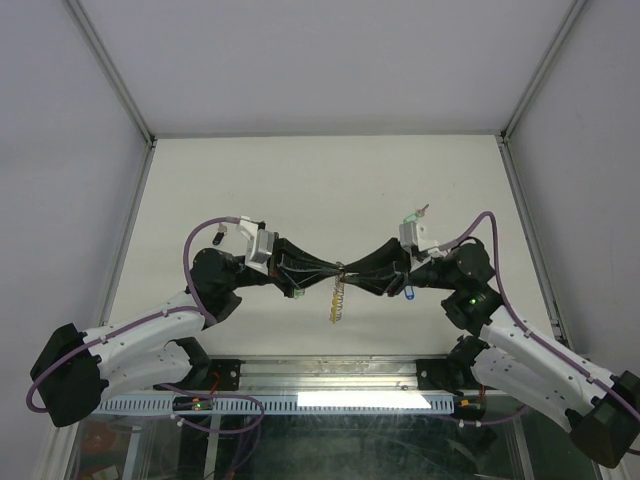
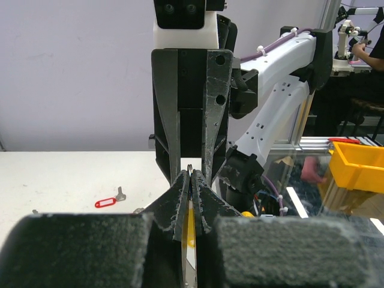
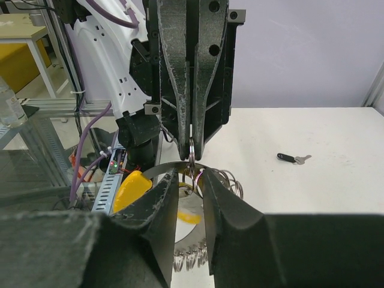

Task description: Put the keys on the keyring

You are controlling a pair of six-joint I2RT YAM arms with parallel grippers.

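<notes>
Both arms meet nose to nose over the middle of the table [image 1: 300,180], with the keyring [image 1: 337,300] between them. The left gripper [image 2: 191,180] is clenched tight: its fingers are pressed together on a thin loop of the keyring, and there's a bit of yellow just below the pinch. From that meeting point the coiled, silvery ring dangles down toward the arm bases, clear of the tabletop as far as I can see.

The right gripper [image 3: 191,180] comes in from the opposite side. Its two fingers stand a little apart, one either side of the metal loop, and coils of the ring bulge out just behind them. Whether they actually bite on the metal, I can't tell from here.

The keys lie loose on the table. A blue-tagged key [image 1: 410,292] sits under the right wrist and a green-tagged key [image 1: 412,216] just beyond that wrist. A red-tagged key [image 2: 107,203] and a black-tagged key [image 3: 290,158] lie well apart from the ring.
</notes>
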